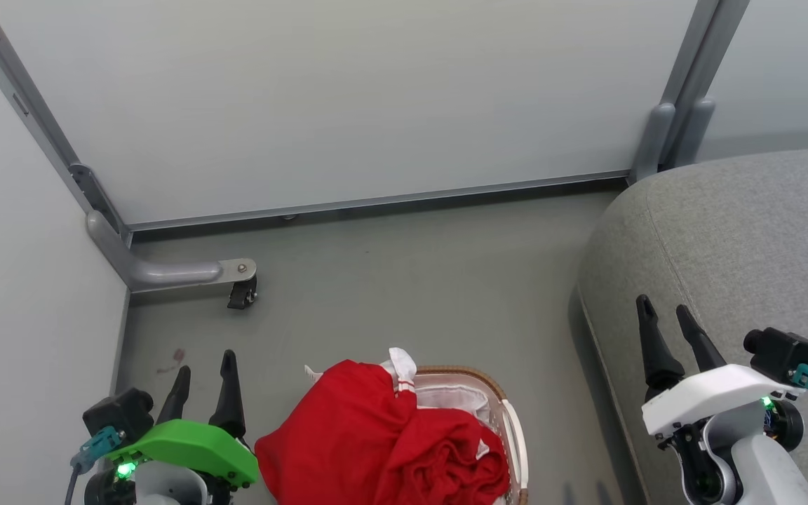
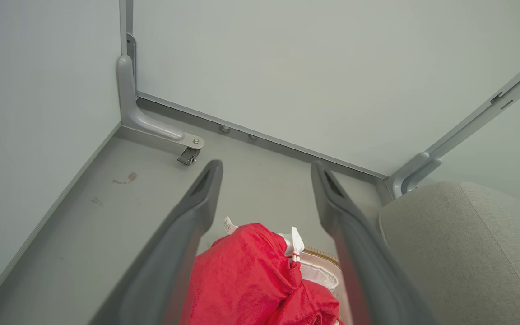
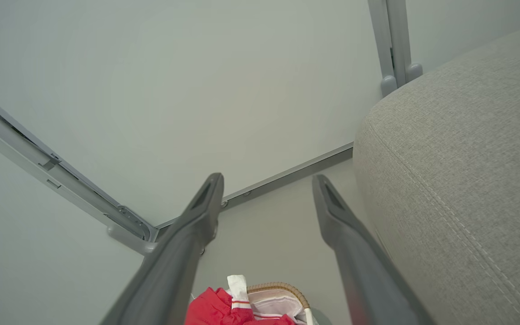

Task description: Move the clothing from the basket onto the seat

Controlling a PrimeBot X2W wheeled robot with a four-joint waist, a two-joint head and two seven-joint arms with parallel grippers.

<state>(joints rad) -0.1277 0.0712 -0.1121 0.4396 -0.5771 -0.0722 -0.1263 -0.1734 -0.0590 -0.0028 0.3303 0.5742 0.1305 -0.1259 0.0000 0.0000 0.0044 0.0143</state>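
Left claw [image 1: 205,360] spread, clothing [image 1: 376,435] burying basket [image 1: 489,386], both cropped

Bright, even light; faint shadow beside the seat [image 1: 726,238] at three o'clock; near fingers [image 2: 174,262] blur toward six o'clock.

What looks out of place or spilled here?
The bright red fabric garment bulges over the left rim of the small white woven-rimmed basket instead of lying inside. A faint reddish smudge marks the grey floor.
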